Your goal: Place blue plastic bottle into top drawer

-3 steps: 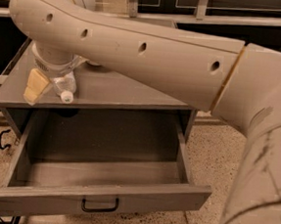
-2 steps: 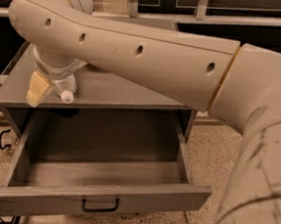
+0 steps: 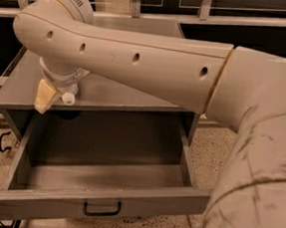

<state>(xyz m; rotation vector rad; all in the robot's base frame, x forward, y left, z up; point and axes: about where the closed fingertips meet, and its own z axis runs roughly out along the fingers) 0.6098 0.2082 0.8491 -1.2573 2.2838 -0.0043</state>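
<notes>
Clear plastic shows under the wrist: the blue plastic bottle [image 3: 66,95] is by the open gripper [image 3: 54,98], its white cap pointing down and to the right. The fingers [image 3: 44,97] are wide open by its body, so you are reaching for it, not carrying it. It rests near the front left edge of the tabletop [image 3: 125,92], at the brink of the top drawer [image 3: 125,199], which stands pulled fully out below with its dark handle [image 3: 102,210] facing you. That looks like a reach: low over the tabletop, near enough that a short move would bring the fingers around the bottle.

Against a second ago, little has changed. The cap sits in nearly the same spot and the gripper is still open. Only the arm [image 3: 138,55] has shifted slightly, its elbow seam further left and the wrist housing lower in view. The drawer has not moved.
</notes>
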